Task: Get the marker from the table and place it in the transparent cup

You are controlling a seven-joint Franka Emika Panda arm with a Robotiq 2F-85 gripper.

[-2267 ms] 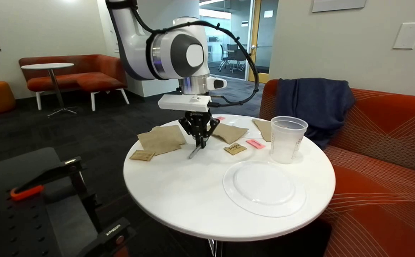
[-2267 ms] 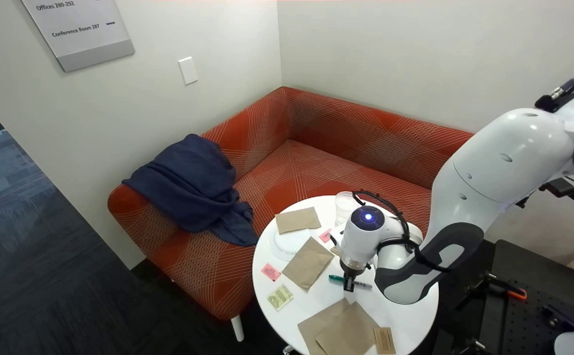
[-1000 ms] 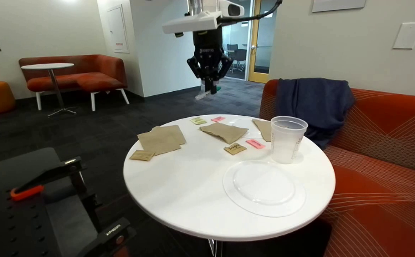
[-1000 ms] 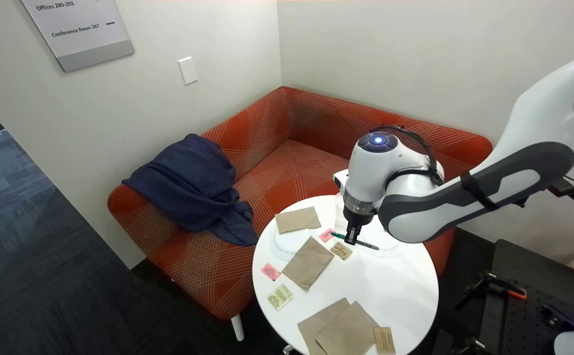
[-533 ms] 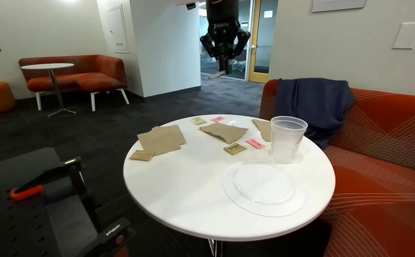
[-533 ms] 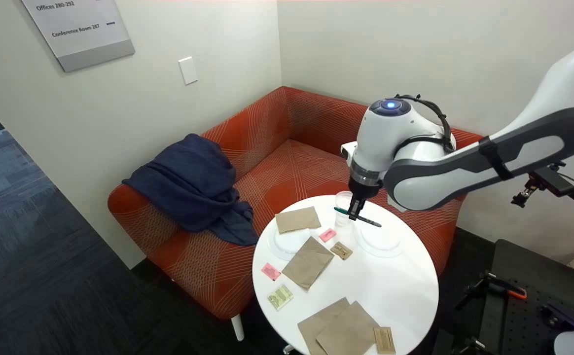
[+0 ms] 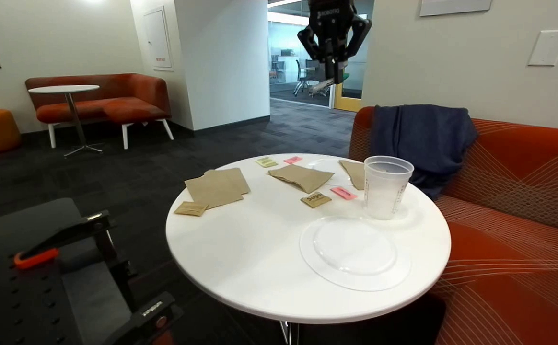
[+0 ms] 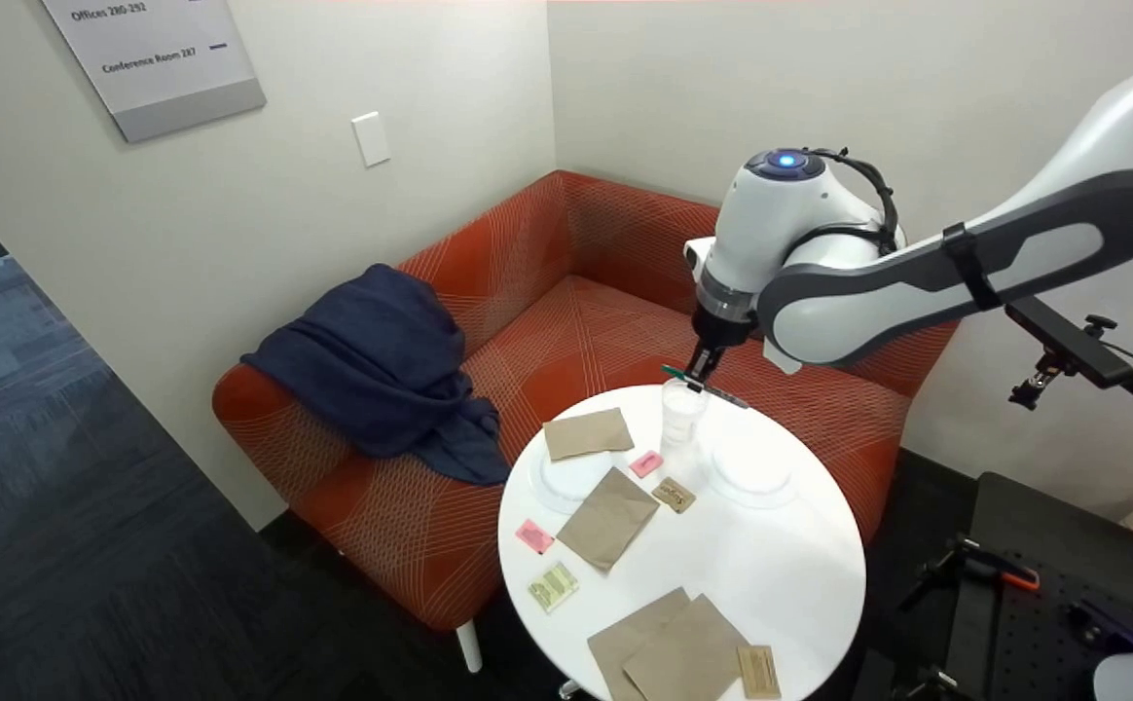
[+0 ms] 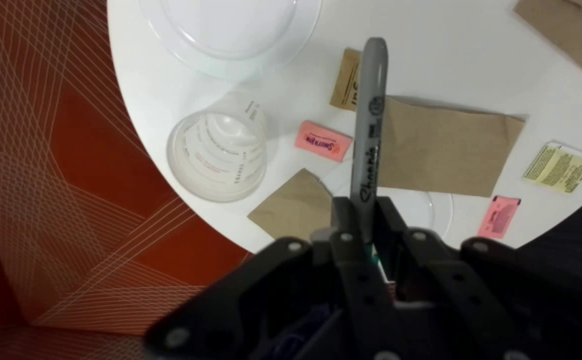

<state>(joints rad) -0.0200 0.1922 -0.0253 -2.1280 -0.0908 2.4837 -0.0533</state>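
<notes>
The marker, a grey stick with a green cap end, is held tilted across my fingertips; it shows in the wrist view [image 9: 369,120] and in both exterior views [image 7: 322,86] [image 8: 728,397]. My gripper [image 9: 363,205] is shut on it and is high above the white round table [image 7: 240,258]; it also shows in both exterior views [image 7: 334,76] [image 8: 697,381]. The transparent cup [image 7: 385,191] stands upright on the table; in the wrist view the cup [image 9: 216,155] is left of the marker, not under it. The cap end is partly hidden by the fingers.
A clear plate [image 7: 355,251] lies beside the cup, and another plate [image 8: 566,485] lies under brown napkins [image 8: 608,519]. Sugar packets [image 7: 316,199] and pink packets [image 9: 324,141] are scattered on the table. An orange couch [image 8: 625,331] borders the table.
My gripper was down at the table on the marker. It has risen with the marker and moved toward the cup's side, still climbing over the last half second. The cup has not moved.
</notes>
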